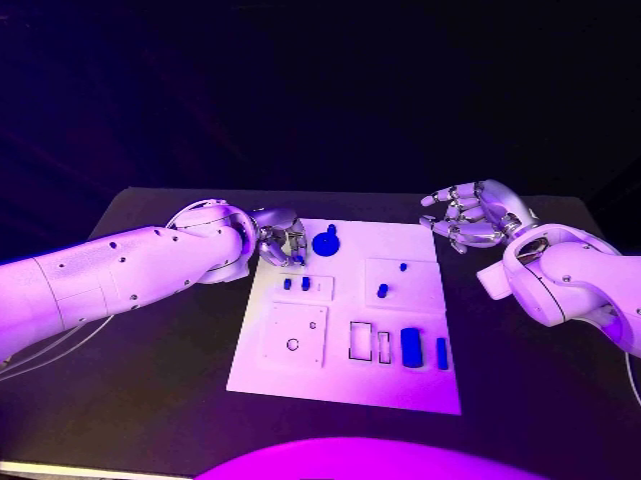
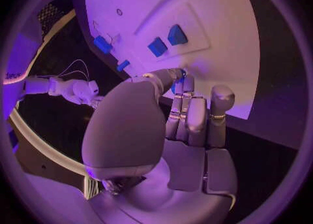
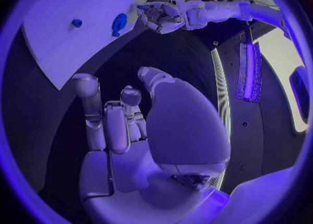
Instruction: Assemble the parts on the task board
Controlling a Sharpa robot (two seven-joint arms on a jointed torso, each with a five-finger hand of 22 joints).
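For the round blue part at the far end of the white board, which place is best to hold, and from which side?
Probably the raised stem of the round blue part, pinched from above by the left hand close beside it. The part seems to lie flat on the task board, so its rim offers the fingers little.

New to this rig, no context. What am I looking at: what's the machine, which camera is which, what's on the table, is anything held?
It is a two-armed robot at a black table. The square picture looks down from its head; the two round ones come from cameras behind each wrist. The left hand sits at the far left corner of the white task board, fingers by a round blue part; whether it grips it is unclear. The right hand is off the board's far right corner, fingers curled, holding nothing. More small blue parts lie on the board.
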